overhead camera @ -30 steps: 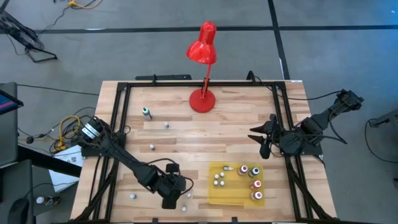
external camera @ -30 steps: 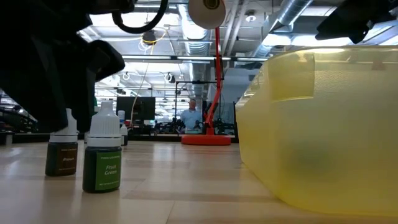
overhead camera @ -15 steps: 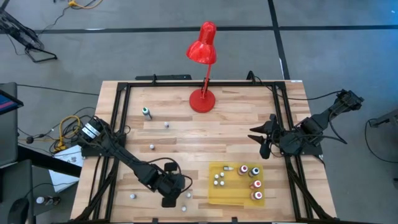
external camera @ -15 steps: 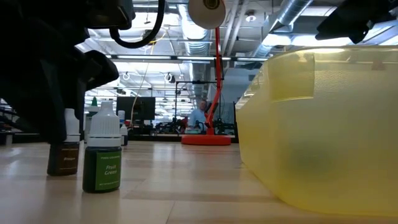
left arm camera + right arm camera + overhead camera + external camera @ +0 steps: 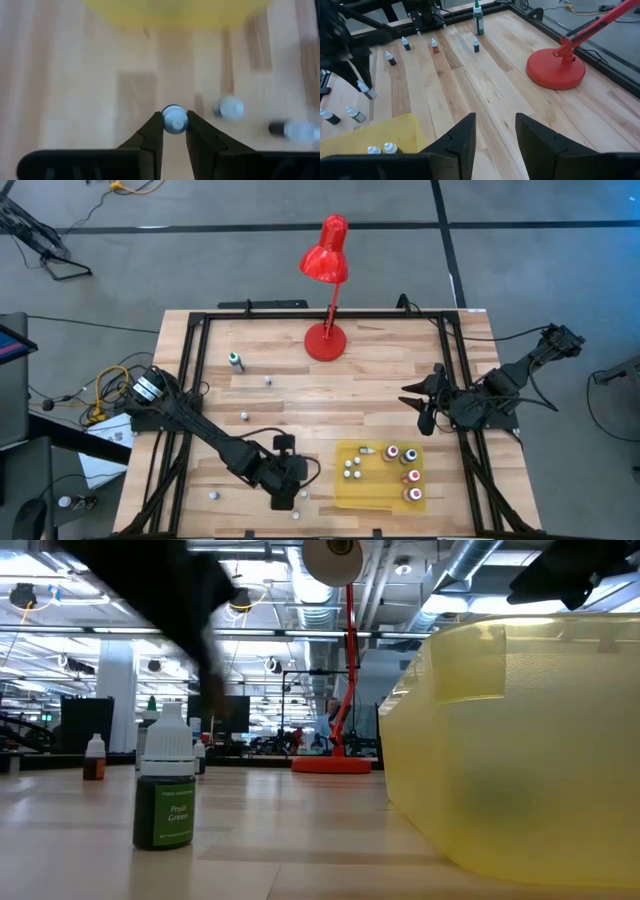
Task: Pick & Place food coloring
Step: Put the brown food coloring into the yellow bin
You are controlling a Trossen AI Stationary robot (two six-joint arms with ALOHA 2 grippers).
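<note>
I logged the left gripper [image 5: 174,131] clamped on a white-capped food coloring bottle [image 5: 174,119] above the table [image 5: 380,380] beside the yellow tray [image 5: 345,492], two bottles nearby, right gripper [image 5: 495,131] empty, fingers apart, waiting near the red lamp [image 5: 325,340].

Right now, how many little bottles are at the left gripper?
3. One bottle is pinched in the left gripper; two bottles sit on the table beside it. The arm may hide others.

Bright even light, blurred wrist view
</note>
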